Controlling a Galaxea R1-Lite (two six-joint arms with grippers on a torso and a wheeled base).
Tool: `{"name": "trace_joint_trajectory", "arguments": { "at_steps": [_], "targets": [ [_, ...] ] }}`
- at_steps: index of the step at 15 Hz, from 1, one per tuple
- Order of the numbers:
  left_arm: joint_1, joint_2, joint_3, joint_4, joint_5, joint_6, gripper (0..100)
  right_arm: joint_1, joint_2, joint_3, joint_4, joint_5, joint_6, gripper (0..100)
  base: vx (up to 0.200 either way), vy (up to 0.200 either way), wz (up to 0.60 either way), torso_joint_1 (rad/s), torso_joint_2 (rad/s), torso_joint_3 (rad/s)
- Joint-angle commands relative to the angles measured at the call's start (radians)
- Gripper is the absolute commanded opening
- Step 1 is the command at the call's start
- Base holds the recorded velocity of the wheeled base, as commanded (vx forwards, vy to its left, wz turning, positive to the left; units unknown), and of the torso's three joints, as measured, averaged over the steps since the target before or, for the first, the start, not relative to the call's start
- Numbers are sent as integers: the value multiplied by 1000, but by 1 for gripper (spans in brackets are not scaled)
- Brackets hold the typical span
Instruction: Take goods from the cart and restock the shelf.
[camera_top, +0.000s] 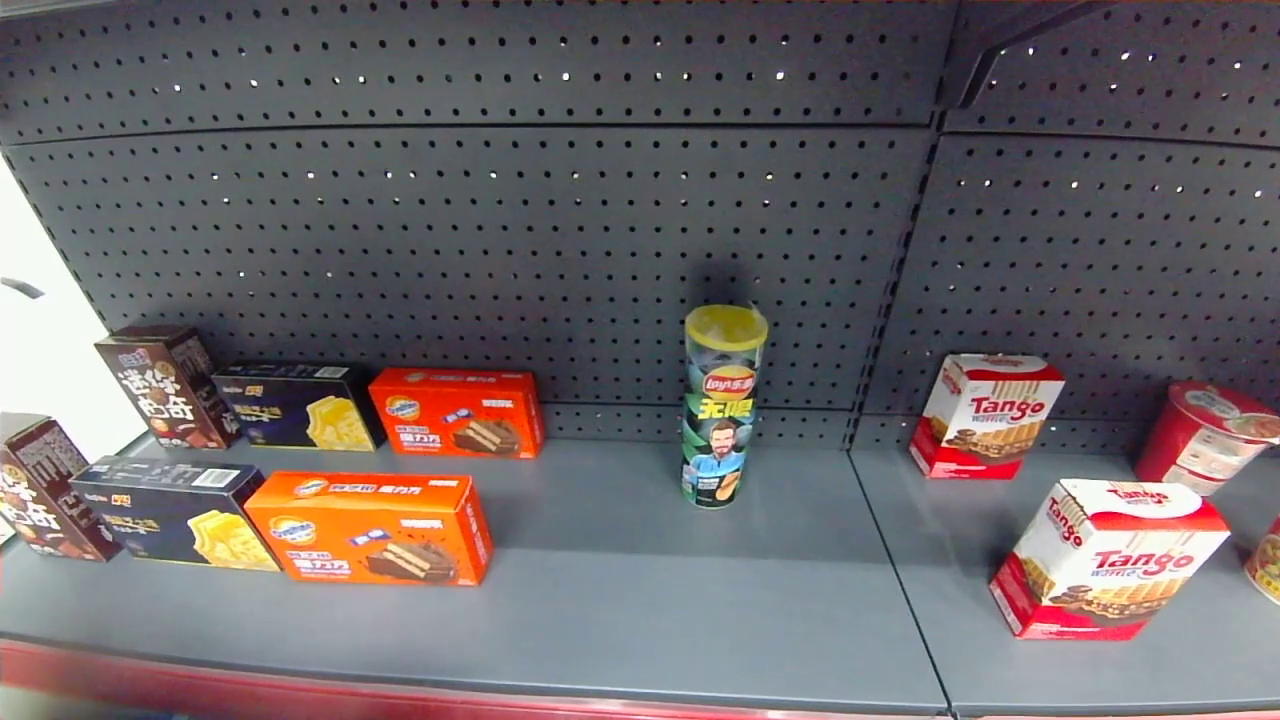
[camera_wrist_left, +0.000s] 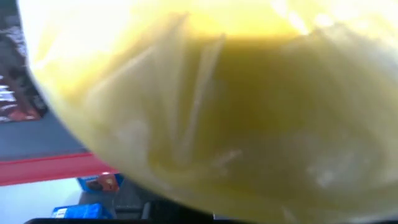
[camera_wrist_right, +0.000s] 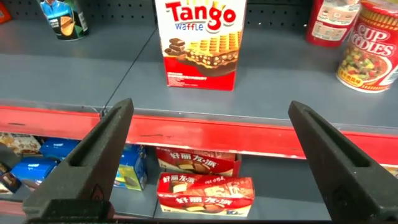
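A large yellow translucent surface (camera_wrist_left: 236, 106), blurred and pressed right up against the camera, takes up the left wrist view; what it belongs to I cannot tell. A chips can (camera_top: 722, 405) with a yellow lid stands upright at the back middle of the grey shelf (camera_top: 620, 600), and it is also in the right wrist view as the chips can (camera_wrist_right: 62, 15). My right gripper (camera_wrist_right: 210, 106) is open in front of the shelf's red front edge (camera_wrist_right: 249, 134), nothing between its fingers, facing a Tango wafer box (camera_wrist_right: 202, 40).
Orange boxes (camera_top: 372, 528), dark boxes (camera_top: 180, 512) and brown boxes (camera_top: 165, 385) line the shelf's left. Two Tango boxes (camera_top: 1105, 560) and a red cup (camera_top: 1205, 435) sit right. Cup noodles (camera_wrist_right: 367, 43) stand beside the near Tango box. Red pie boxes (camera_wrist_right: 205, 190) sit on the lower shelf.
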Motion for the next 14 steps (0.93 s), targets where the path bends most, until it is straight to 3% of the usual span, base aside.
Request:
{"name": "trace_joint_trajectory", "arguments": {
  "at_steps": [1, 2, 3, 4, 6, 11, 14],
  "targets": [
    [31, -5, -62, 56, 15, 1, 0, 6, 24, 0, -1, -4, 39, 100, 0, 0, 0, 0, 0, 0],
    [52, -26, -94, 103, 24, 1, 0, 6, 23, 0, -7, -1, 16, 100, 0, 0, 0, 0, 0, 0],
    [72, -51, -123, 156, 24, 1, 0, 4, 23, -9, -47, 73, -69, 100, 0, 0, 0, 0, 0, 0],
    [80, -71, -139, 191, 24, 1, 0, 18, 57, -95, -102, 199, -80, 100, 0, 0, 0, 0, 0, 0],
    [81, -112, -165, 277, 39, 4, 0, 52, 241, -267, -68, 245, -79, 100, 0, 0, 0, 0, 0, 0],
    [81, -112, -132, 281, 45, 29, 0, 131, 488, -469, -16, 272, -115, 100, 0, 0, 0, 0, 0, 0],
    [81, -112, -88, 275, 42, 32, 0, 242, 644, -568, -12, 292, -119, 100, 0, 0, 0, 0, 0, 0]
  ]
}}
